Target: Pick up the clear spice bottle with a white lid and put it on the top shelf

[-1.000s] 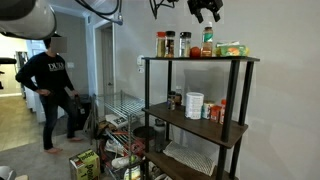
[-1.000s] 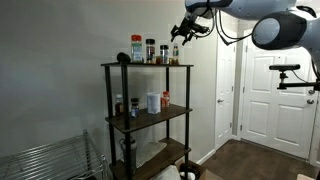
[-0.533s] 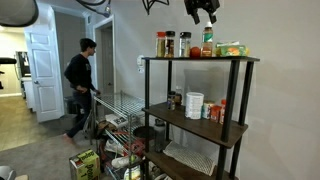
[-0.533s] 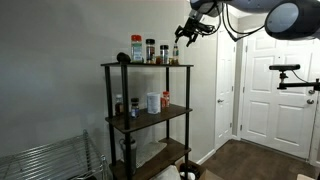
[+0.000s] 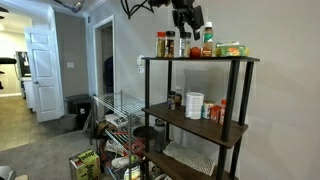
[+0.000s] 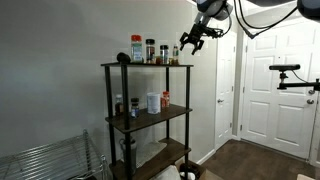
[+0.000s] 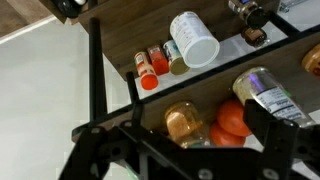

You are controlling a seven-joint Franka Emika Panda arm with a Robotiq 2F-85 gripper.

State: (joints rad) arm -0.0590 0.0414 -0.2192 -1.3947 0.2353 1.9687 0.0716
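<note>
Gripper state: the gripper (image 6: 190, 43) has its fingers spread apart, with nothing between them. In both exterior views it hangs above the level of the top shelf (image 5: 200, 59) and touches none of the containers. In an exterior view it appears beyond the end of the shelf unit (image 6: 146, 110), on the side toward the door (image 6: 268, 85).

Task item location: the clear spice bottle (image 5: 208, 42) stands upright on the top shelf. Its white cap, green upper body and red-orange lower body are visible. Three jars (image 5: 170, 44) stand in a row on one side of it. Green and orange packets (image 5: 231, 49) lie on the other side, just beside it. The bottle is apart from the gripper, which is higher up.

Other items: a white canister (image 5: 194, 105) stands on the middle shelf (image 5: 200, 122) among smaller jars. A white wire rack (image 5: 120, 105) stands beside the shelf unit, lower down.

Wrist view: the camera looks down on the shelving. The dark fingers (image 7: 100, 152) enter at the bottom edge, set well apart. The white canister and two small red-capped bottles (image 7: 148, 68) appear on a brown board. The other containers near the bottom edge include a jar of orange spice and a labelled clear jar.
</note>
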